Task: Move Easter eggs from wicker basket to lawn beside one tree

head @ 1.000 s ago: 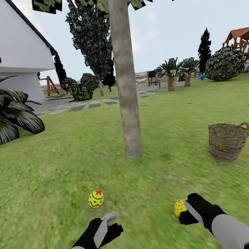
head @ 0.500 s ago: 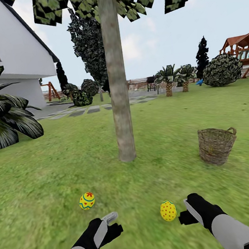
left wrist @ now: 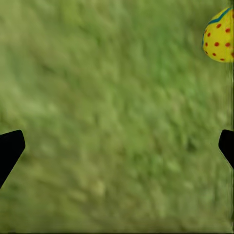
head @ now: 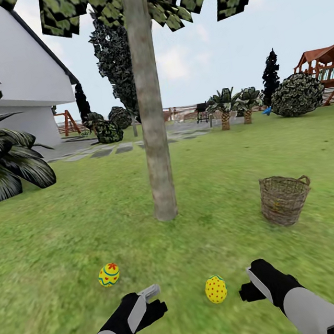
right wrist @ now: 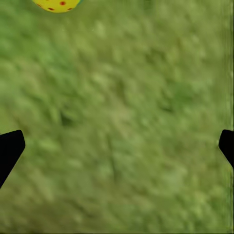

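Both my grippers hang over the lawn (head: 50,240), jaws spread wide with only grass between them. One Easter egg (head: 216,289) lies just beside my right gripper (head: 249,283), outside its jaws. A second egg (head: 108,275) lies ahead of my left gripper (head: 151,299). The tree (head: 155,137) stands beyond them, the wicker basket (head: 284,199) well apart. I judge the eggs light, hard and prone to rolling; pinch across the middle.

The tree (head: 155,137) loses its leafy top at the picture's upper edge. The inside of the wicker basket (head: 283,200) is too dark and small to tell what it holds. One Easter egg (right wrist: 57,4) is cut by the right wrist picture's edge. The lawn (left wrist: 117,122) looks blurry.
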